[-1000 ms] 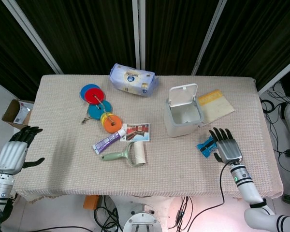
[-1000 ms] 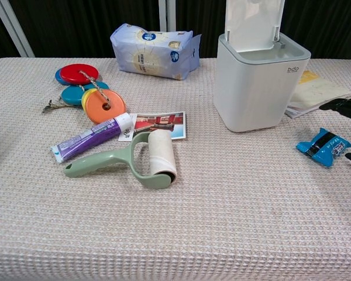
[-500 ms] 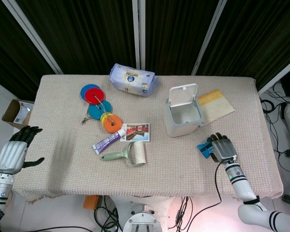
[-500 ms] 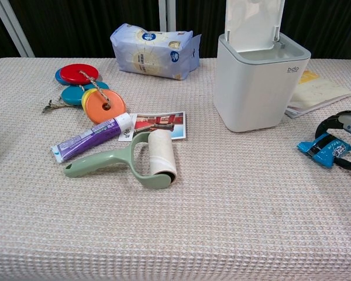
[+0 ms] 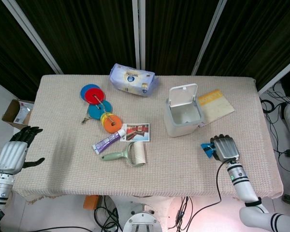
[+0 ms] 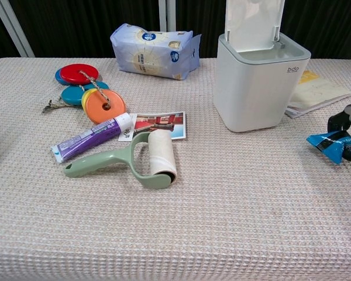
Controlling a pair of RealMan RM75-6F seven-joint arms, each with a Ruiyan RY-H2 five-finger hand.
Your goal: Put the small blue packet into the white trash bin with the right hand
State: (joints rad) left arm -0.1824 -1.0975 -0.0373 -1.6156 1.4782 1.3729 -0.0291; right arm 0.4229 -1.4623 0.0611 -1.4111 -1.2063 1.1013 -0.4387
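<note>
The step in hand looks like the grasp: the right hand (image 5: 224, 148) has its fingers curled around the blue packet (image 6: 333, 144), which sits on the right part of the table (image 5: 183, 162), at about four o'clock from the white bin (image 5: 182, 116). In the chest view the packet seems slightly lifted and pinched between dark fingertips (image 6: 337, 123), so I judge it is held, though I cannot tell if it is fully clear of the cloth. The bin stands with its lid (image 5: 183, 94) open and upright. The next move, I think, calls for raising the packet above the bin rim, carrying it toward ten o'clock over the opening, and then spreading the fingers. The left hand (image 5: 13, 153) rests off the table at nine o'clock, fingers apart, holding nothing.
</note>
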